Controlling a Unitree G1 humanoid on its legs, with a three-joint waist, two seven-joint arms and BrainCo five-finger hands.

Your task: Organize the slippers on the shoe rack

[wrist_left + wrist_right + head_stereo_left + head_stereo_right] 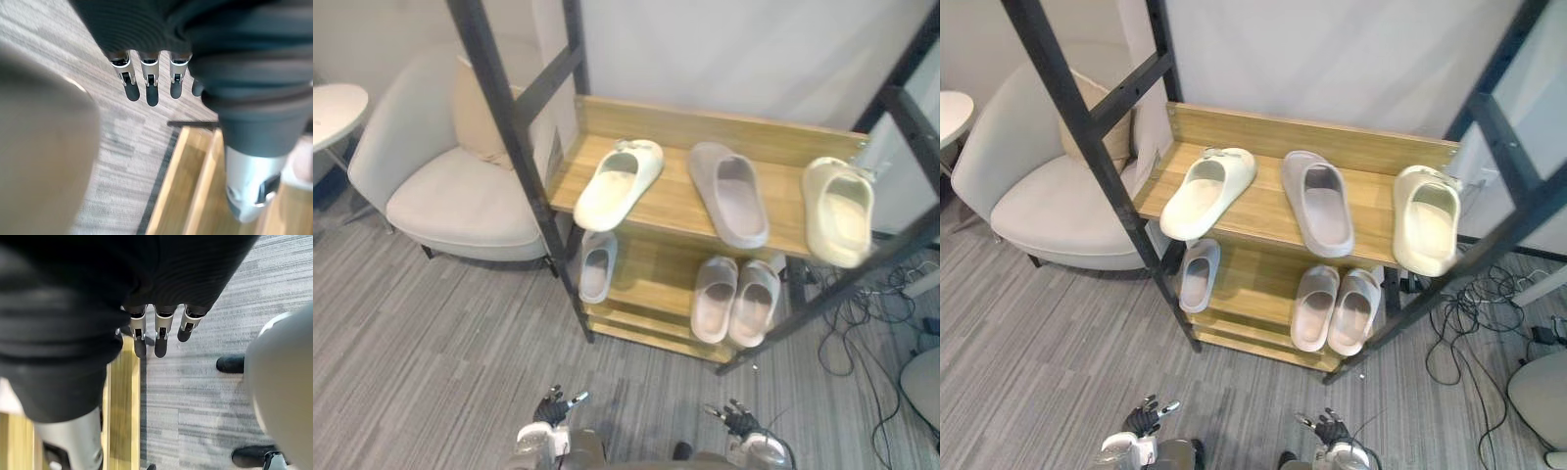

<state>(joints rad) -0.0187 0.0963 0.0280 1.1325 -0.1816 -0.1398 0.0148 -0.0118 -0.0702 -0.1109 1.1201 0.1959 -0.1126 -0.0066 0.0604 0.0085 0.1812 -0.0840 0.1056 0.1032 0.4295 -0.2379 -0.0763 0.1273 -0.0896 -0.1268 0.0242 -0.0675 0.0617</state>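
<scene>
A: Getting anywhere on the shoe rack (pixel 705 122)?

B: Judging it as barely begun. Counting three slippers scattered on the top shelf (pixel 675 201): left cream slipper (pixel 619 183) lying askew, grey slipper (pixel 729 193) lying mid-shelf, right cream slipper (pixel 839 211) hanging over the front edge. Seeing the two cream ones well apart, with the grey one between them.

A: Lower shelf (pixel 651 274)?

B: Seeing a pale pair (pixel 715 297) lying side by side at the right, touching. Also spotting a single pale slipper (pixel 596 264) at the left, near the post.

A: Remaining?

B: Guessing: bringing the cream ones together, finding mates for the odd ones, pulling everything back from the edge.

A: Hands?

B: Hanging both low over the carpet floor (pixel 431 343), well short of the rack. Holding nothing: left hand (pixel 551 409) showing straight, relaxed fingers pointing down; right hand (pixel 736 419) doing the same.
</scene>
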